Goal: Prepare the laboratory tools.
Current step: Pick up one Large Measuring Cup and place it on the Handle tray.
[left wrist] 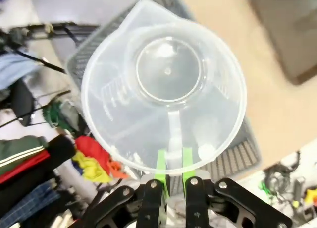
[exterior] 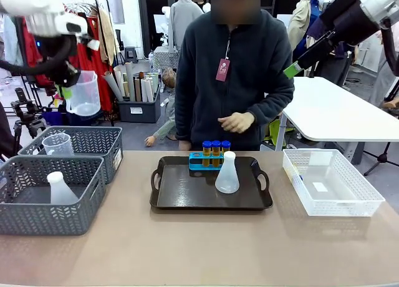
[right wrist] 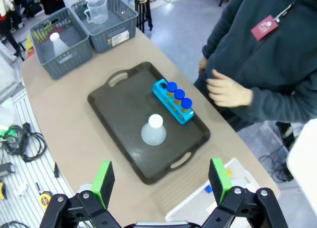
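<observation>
One thin handle is all the left gripper clamps; the measuring beaker beyond it could swivel loose.

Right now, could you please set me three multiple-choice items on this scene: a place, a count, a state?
1. Where is the blue rack?
A. on the black tray
B. in the white bin
C. in a grey basket
2. How many tubes does it hold?
A. two
B. three
C. five
3. The left gripper is
A. open, empty
B. shut on the beaker handle
C. shut on a flask
A, it stands at the tray's far edge; B, three blue caps show; B, its pads pinch the handle.
</observation>
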{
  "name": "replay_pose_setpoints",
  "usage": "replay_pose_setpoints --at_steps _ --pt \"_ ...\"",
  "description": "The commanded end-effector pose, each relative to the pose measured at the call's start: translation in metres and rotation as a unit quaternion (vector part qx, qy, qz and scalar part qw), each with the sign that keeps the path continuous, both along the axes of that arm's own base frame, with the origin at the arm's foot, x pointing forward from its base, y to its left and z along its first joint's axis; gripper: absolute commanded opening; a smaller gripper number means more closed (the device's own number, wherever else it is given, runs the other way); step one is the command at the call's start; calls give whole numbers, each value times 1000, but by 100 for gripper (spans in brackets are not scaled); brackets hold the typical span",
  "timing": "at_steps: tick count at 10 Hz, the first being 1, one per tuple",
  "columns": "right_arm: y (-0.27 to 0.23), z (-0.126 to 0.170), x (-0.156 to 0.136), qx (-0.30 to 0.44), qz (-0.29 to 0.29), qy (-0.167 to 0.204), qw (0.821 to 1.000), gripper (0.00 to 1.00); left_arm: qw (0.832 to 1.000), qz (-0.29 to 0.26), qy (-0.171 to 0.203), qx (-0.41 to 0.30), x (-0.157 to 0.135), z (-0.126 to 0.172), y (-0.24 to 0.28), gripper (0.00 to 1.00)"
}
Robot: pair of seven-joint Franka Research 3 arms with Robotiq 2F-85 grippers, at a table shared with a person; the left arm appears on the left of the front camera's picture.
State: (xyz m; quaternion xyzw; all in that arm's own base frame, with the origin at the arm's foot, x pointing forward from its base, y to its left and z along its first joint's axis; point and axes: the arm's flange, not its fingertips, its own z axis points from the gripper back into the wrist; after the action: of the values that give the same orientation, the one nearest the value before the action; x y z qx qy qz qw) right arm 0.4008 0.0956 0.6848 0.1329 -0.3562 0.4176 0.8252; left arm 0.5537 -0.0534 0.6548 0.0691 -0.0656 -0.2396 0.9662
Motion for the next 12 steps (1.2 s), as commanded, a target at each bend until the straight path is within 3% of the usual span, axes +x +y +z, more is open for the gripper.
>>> replay_pose_setpoints --at_steps 1,3,4,6,7,8,12 --pt "0 1 0 1 0 -1 1000 100 999 -38 12 16 -15 34 -15 0" --pt "0 1 0 1 0 -1 1000 100 998 -49 22 39 -36 63 -33 0" --pt "0 1 0 1 0 -1 1000 100 998 -30 -13 52 -42 73 -40 0" --pt "0 1 0 1 0 -1 1000 100 998 -26 -34 43 -48 85 -43 0" --pt "0 1 0 1 0 -1 1000 100 999 -12 -32 35 -41 81 -34 0" --pt "0 1 0 1 0 -1 1000 100 998 -40 -17 40 -48 83 -47 0" --pt "0 1 0 1 0 -1 1000 100 998 -36 -20 39 -45 81 -47 0"
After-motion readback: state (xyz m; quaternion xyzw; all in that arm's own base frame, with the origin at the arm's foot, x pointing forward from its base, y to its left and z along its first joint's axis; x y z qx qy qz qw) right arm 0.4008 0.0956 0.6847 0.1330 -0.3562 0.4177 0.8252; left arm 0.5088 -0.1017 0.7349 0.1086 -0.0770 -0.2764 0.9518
